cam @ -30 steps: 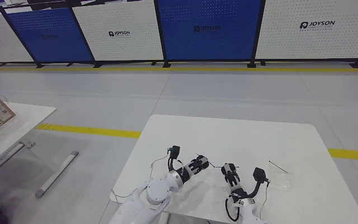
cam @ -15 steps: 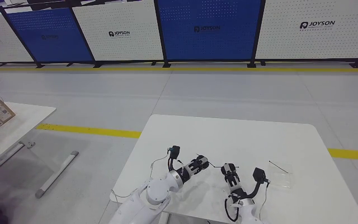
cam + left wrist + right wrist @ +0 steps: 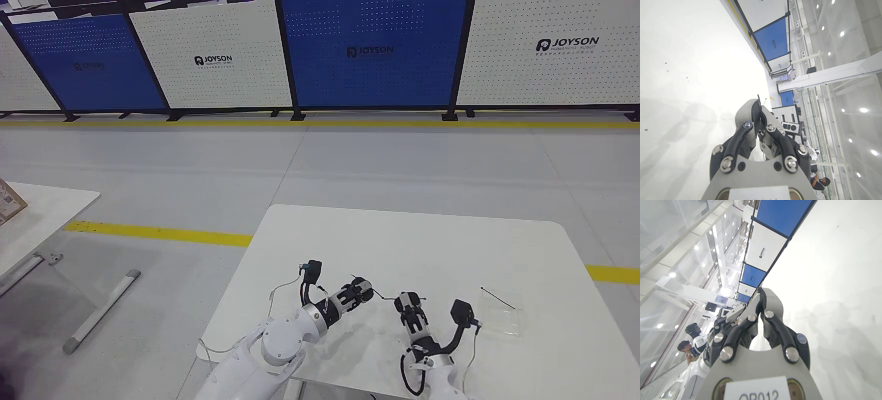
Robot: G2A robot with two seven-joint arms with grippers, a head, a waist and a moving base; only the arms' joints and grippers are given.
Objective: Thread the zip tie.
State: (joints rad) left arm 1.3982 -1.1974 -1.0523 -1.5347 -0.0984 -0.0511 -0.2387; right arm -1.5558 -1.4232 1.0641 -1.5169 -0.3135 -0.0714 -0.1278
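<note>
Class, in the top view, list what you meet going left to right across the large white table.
Left arm's black gripper → right arm's black gripper → loose thin black strip.

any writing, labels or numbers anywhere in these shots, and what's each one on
White perforated wall panels: a dark brand logo each, left unquoted.
Blue perforated wall panels: same logo, fainter.
White label behind the right gripper: characters cut by the frame edge.
White label behind the left gripper: a sliver, unreadable.
Thin black zip tie in both grippers: no print.
</note>
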